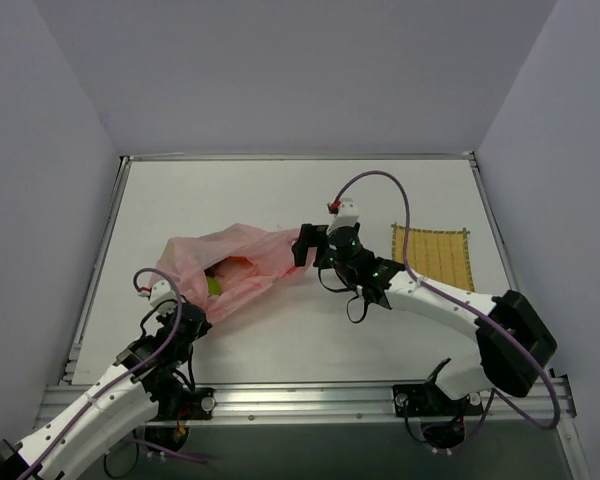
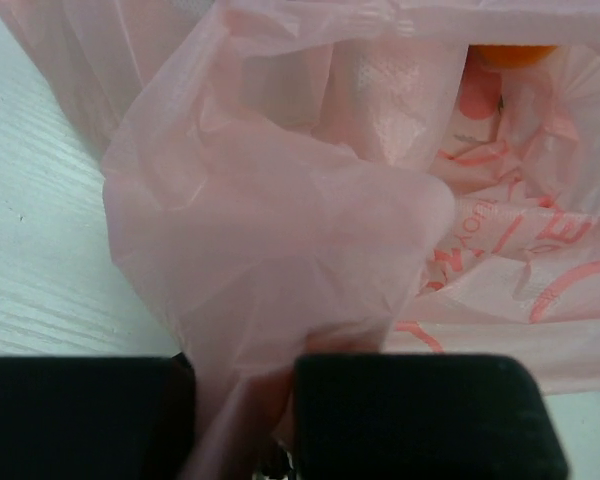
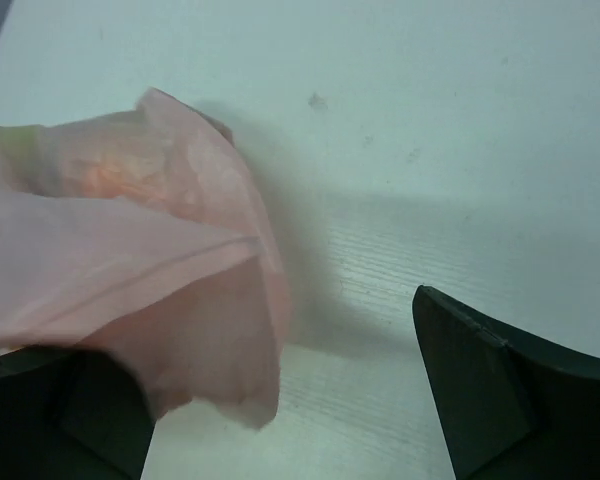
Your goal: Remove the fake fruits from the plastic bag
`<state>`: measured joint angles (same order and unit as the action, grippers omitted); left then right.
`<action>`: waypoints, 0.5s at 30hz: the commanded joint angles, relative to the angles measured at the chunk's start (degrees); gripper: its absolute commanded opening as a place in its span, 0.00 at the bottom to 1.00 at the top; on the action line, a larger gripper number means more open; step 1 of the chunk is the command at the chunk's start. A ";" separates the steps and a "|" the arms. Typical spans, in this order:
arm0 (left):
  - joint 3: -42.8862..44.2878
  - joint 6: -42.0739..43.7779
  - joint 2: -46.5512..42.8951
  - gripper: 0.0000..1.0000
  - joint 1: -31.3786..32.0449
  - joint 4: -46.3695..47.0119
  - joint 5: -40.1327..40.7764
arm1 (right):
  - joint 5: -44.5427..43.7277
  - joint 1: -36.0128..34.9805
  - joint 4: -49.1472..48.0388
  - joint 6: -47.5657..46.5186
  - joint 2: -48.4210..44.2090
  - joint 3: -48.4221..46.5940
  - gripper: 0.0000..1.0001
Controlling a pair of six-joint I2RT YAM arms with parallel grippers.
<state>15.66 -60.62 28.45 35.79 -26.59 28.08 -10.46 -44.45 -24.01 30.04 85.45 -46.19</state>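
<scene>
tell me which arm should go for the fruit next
Right, probably. The left gripper is shut on the plastic bag, pinning it. The right gripper is open at the bag's other end, free to reach the fake fruits.

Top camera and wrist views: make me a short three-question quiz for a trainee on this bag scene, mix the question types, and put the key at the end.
1. True or false: the plastic bag lies apart from the yellow mat.
2. Multiple choice: the right gripper is A) wide open, B) shut on a fruit, C) out of every view.
3. Short answer: what is pinched in the left gripper?
Key: 1 true; 2 A; 3 the plastic bag.
</scene>
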 commanded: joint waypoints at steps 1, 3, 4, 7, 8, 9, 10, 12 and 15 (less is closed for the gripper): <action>0.86 1.47 -1.46 0.02 0.77 3.30 -0.92 | -3.69 -1.17 10.18 -5.33 -10.11 -2.23 0.93; 1.12 2.17 -2.25 0.02 0.86 2.16 -0.65 | -4.39 -2.22 12.49 -6.57 -15.45 -2.67 0.91; 1.30 2.35 -3.13 0.02 1.03 1.63 -0.57 | -4.13 -2.57 14.15 -7.97 -16.88 -3.54 0.89; 1.22 2.70 -5.15 0.02 1.21 -0.13 -0.39 | -2.21 -5.64 16.44 -9.56 -19.62 -7.13 0.50; 0.87 2.35 -5.59 0.02 1.30 -0.13 -0.56 | -0.81 -6.87 16.54 -9.74 -19.45 -8.29 0.38; 0.51 2.17 -5.94 0.02 1.30 0.22 -1.00 | 0.08 -10.10 16.45 -10.17 -18.05 -9.60 0.15; -0.27 1.91 -6.03 0.02 1.39 1.00 -1.44 | 1.04 -12.13 15.93 -10.35 -16.73 -11.01 0.09; -0.98 1.21 -5.77 0.02 1.56 1.71 -2.23 | 1.06 -18.44 14.09 -11.75 -11.22 -14.27 0.05; -1.07 1.29 -5.33 0.02 1.91 0.84 -1.27 | 2.19 -22.60 9.43 -11.94 -1.30 -17.52 0.05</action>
<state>13.56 -59.20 22.52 37.12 -25.65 26.72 -10.41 -63.07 -12.58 20.38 74.76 -61.39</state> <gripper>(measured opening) 0.031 0.055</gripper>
